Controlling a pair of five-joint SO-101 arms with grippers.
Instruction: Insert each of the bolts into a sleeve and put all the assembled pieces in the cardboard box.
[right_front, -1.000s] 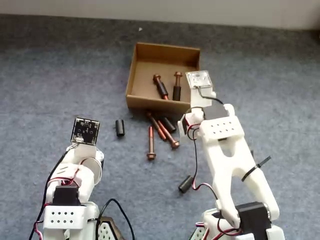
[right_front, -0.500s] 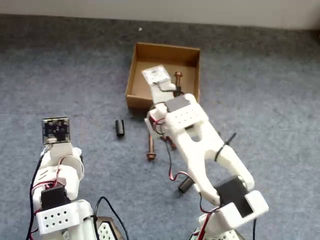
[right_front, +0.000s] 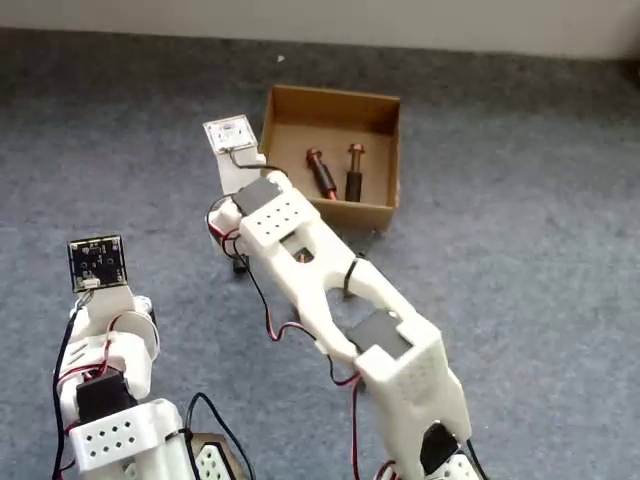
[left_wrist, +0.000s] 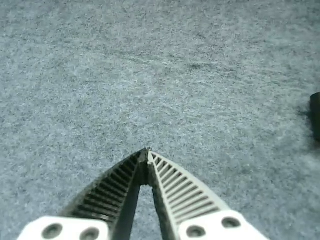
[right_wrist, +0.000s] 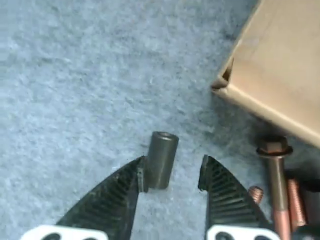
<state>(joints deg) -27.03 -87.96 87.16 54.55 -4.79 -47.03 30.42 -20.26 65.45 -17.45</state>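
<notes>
In the right wrist view my right gripper (right_wrist: 173, 161) is open around a black sleeve (right_wrist: 162, 160) lying on the carpet; the sleeve touches one finger. Beside it lie copper bolts (right_wrist: 276, 180), close to a corner of the cardboard box (right_wrist: 272, 75). From above, the right arm (right_front: 300, 250) stretches across to the box's (right_front: 382, 212) near left corner and covers the loose bolts. Two bolts with sleeves on them (right_front: 322, 173) (right_front: 353, 176) lie inside the box. My left gripper (left_wrist: 146, 154) is shut and holds nothing, low over bare carpet, with the same black sleeve (left_wrist: 315, 116) off to its side.
The left arm (right_front: 105, 340) stands at the near left, well away from the box. Grey carpet covers the whole table. Open carpet lies left of the box and along the right side.
The right arm has swung left, from over the box's right side to the sleeve by its near left corner. The left arm has shifted left.
</notes>
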